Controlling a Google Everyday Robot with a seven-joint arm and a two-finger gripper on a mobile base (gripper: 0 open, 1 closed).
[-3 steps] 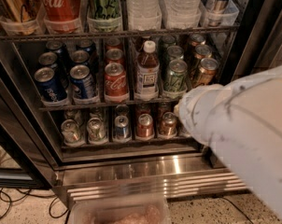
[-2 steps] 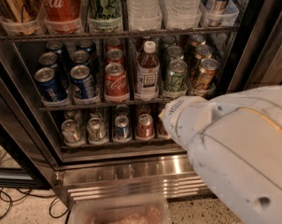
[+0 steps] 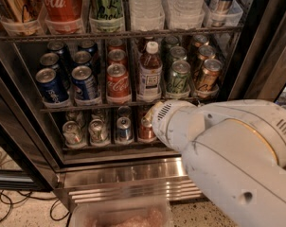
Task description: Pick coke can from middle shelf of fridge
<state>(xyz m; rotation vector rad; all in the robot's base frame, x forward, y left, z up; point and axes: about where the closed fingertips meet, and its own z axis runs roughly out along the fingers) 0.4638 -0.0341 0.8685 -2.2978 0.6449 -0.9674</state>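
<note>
The coke can (image 3: pixel 118 82) stands upright at the front of its row on the middle shelf (image 3: pixel 81 108) of the fridge (image 3: pixel 20 126); two more red cans line up behind it. My white arm (image 3: pixel 228 150) fills the lower right. Its rounded end (image 3: pixel 163 118) sits in front of the bottom shelf, just below and to the right of the coke can. My gripper is hidden behind the arm's housing and does not show.
Blue Pepsi cans (image 3: pixel 84 82) stand left of the coke can, and a brown bottle (image 3: pixel 150 73) and green cans (image 3: pixel 179 76) stand to its right. A large red Coca-Cola container (image 3: pixel 62 4) is on the top shelf. A clear bin (image 3: pixel 119 214) and cables (image 3: pixel 10 202) lie on the floor.
My arm has swung left across the fridge front, and its end now covers the right part of the bottom shelf. The cans have not moved.
</note>
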